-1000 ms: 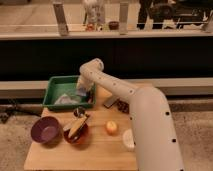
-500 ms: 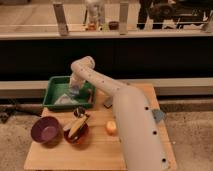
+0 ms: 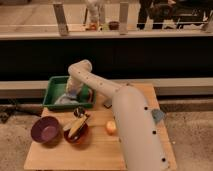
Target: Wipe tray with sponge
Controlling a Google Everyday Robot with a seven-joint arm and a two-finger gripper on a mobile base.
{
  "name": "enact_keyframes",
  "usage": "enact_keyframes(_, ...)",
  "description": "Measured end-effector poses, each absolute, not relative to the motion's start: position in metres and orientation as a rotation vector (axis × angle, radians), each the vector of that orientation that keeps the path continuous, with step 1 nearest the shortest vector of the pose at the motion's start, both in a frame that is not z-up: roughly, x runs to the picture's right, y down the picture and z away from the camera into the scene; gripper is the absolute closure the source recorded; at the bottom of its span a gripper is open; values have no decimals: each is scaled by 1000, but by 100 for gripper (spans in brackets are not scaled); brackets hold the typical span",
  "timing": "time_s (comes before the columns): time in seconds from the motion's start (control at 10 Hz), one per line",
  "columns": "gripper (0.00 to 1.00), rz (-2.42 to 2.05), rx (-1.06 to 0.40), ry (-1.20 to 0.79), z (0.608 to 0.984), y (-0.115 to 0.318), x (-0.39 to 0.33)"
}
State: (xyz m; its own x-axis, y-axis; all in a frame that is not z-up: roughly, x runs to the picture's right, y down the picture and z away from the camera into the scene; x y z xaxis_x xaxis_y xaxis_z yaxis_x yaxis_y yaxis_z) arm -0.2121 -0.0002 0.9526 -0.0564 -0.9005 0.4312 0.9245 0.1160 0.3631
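We see the green tray (image 3: pixel 50 93) at the far left corner of the wooden table (image 3: pixel 100 152), with its long side running left to right and its flared walls standing clear of the tabletop. The robot's pale arm (image 3: pixel 131 125) rises from the near right, crosses the table and bends at a rounded joint above the tray's far edge before dropping down into it. The gripper (image 3: pixel 73 93) sits low inside the tray, toward its right half, and it is closed, but we cannot tell whether it is holding anything thin, since the wrist covers it. Just to its left, on the tray floor, lies a pale grey-blue lump (image 3: pixel 63 100); we cannot say if this is the sponge, nor whether the gripper touches it. On the near left of the table stands a round purple bowl (image 3: pixel 46 130), and just beside it on the right a dark red bowl (image 3: pixel 76 132) holding some yellowish things. A small orange fruit (image 3: pixel 110 127) rests near the middle of the table, close against the arm.
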Motion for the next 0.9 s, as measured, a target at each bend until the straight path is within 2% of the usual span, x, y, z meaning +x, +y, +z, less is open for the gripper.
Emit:
enact_keyframes(0.5, 96, -1504, -93, -631, 933, 21, -158)
enact_keyframes(0.9, 96, -1460, -112, -565, 942, 2, -132)
